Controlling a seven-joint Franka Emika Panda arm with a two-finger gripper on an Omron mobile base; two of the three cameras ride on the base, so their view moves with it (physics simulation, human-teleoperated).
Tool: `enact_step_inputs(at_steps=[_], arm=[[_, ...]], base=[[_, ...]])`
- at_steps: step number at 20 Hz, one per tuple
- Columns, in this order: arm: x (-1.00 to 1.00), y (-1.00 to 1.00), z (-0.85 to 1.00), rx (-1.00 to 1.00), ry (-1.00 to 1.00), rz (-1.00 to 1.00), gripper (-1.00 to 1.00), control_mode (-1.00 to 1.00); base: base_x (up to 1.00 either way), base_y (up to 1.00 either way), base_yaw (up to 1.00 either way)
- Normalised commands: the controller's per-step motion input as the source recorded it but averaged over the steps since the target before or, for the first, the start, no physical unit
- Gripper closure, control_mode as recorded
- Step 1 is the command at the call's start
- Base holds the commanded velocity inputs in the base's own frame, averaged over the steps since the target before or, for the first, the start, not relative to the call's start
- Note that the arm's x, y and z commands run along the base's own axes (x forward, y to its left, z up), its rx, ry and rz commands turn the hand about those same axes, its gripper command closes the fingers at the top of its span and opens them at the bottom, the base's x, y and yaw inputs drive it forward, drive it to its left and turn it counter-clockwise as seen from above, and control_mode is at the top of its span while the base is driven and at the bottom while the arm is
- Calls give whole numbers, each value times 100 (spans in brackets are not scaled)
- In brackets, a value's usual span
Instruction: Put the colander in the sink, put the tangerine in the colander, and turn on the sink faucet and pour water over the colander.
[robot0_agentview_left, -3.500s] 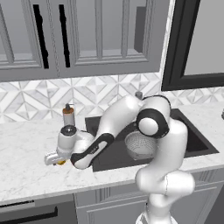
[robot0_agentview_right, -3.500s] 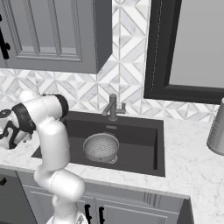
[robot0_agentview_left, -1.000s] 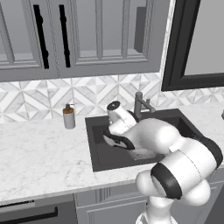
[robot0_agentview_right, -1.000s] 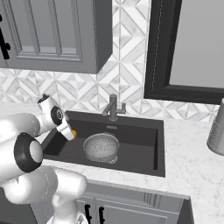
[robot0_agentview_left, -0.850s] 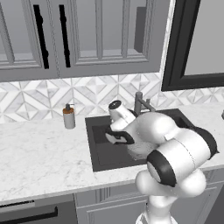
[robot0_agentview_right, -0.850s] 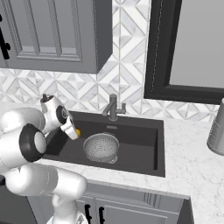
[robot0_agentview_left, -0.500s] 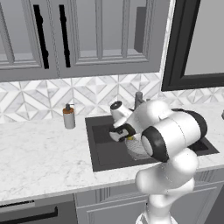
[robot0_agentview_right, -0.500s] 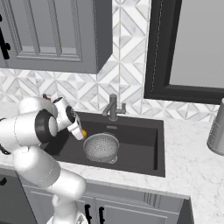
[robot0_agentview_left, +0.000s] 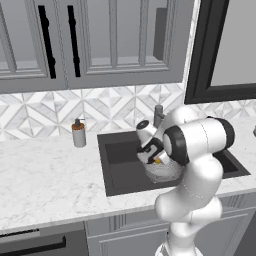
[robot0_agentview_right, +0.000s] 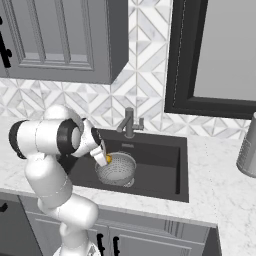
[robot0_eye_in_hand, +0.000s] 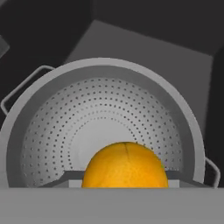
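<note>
The silver perforated colander (robot0_agentview_right: 121, 170) stands upright on the floor of the dark sink (robot0_agentview_right: 161, 165). My gripper (robot0_agentview_right: 105, 159) hangs just over the colander's left rim, shut on the orange tangerine (robot0_agentview_right: 108, 159). In the hand view the tangerine (robot0_eye_in_hand: 125, 166) sits at the bottom between the fingertips, with the colander (robot0_eye_in_hand: 61, 127) bowl straight below it and its two side handles showing. From the left base view the gripper (robot0_agentview_left: 154, 159) and tangerine (robot0_agentview_left: 158, 161) are above the colander (robot0_agentview_left: 166, 173). The dark sink faucet (robot0_agentview_right: 129, 123) rises behind the basin, and no water runs from it.
A brown-and-silver soap dispenser (robot0_agentview_left: 78, 133) stands on the marble counter left of the sink (robot0_agentview_left: 119, 170). A grey metal container (robot0_agentview_right: 247, 146) is on the counter at far right. Wall cabinets hang above, and my own arm blocks part of the basin.
The arm has swung right across the sink with the tangerine held in the gripper, from the basin's left side to over the colander. The colander has not moved.
</note>
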Motion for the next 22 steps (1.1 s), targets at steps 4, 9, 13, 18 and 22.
enact_step_inputs(at_steps=[4,9,13,18,22], arm=[[32,0,-41,1,0,0,100,-100],[27,-11,-44,0,0,-1,100,-100],[14,-31,-44,0,0,-3,100,-100],[19,-22,-43,0,0,-2,100,-100],[20,-16,-33,0,0,-1,100,-100]], base=[[0,0,0],[0,0,0],[0,0,0],[0,0,0],[0,0,0]])
